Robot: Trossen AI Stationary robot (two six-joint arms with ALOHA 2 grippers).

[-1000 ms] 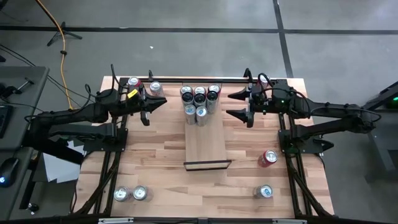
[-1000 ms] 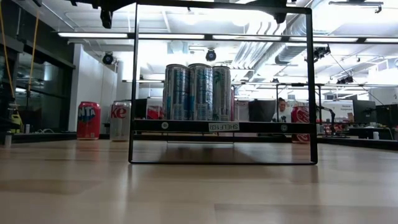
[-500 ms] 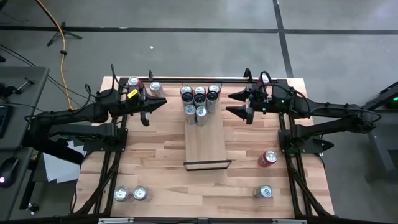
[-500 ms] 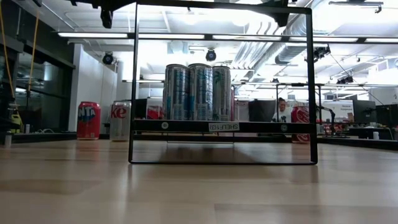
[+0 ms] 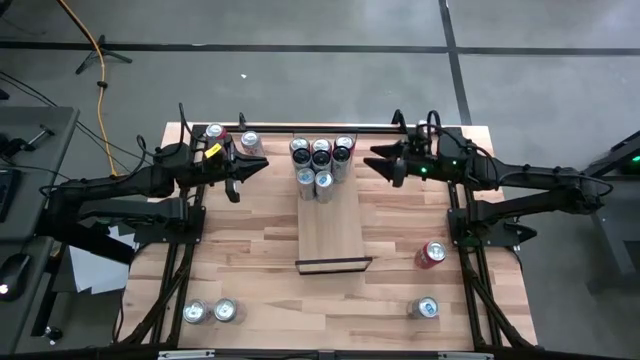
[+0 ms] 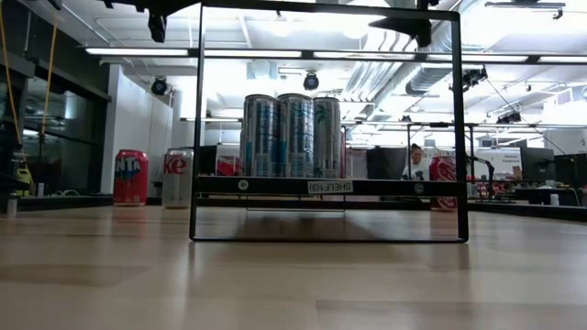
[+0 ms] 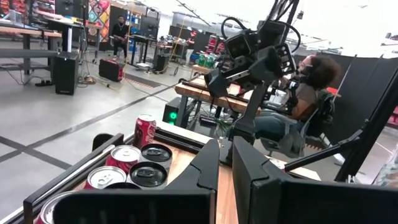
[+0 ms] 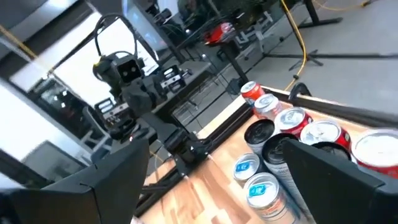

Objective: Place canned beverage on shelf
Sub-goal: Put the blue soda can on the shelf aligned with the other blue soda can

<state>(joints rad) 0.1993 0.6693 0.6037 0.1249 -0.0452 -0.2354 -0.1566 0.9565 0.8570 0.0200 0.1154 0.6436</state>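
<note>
The shelf (image 5: 330, 235), a narrow pale board with black end rails, lies along the table's middle. Several upright cans (image 5: 320, 160) stand on their bases at its far end, and show too in the low view (image 6: 289, 136). My left gripper (image 5: 258, 163) hovers shut to the left of those cans, pointing level at them; its shut fingers (image 7: 225, 163) hold nothing. My right gripper (image 5: 386, 163) hovers open to their right, facing them, with nothing between its fingers (image 8: 118, 168).
A red can (image 5: 431, 253) stands on the table at the right, with a standing can (image 5: 424, 308) nearer. Two cans (image 5: 210, 312) stand near left, and two more (image 5: 232, 137) behind my left gripper. A seated person (image 7: 311, 74) shows beyond the table.
My right gripper has rolled about the line it points along while staying in place and open. From above its two fingers, which were spread toward the near and far edges, now appear closer together. One finger now shows at the top of the low view.
</note>
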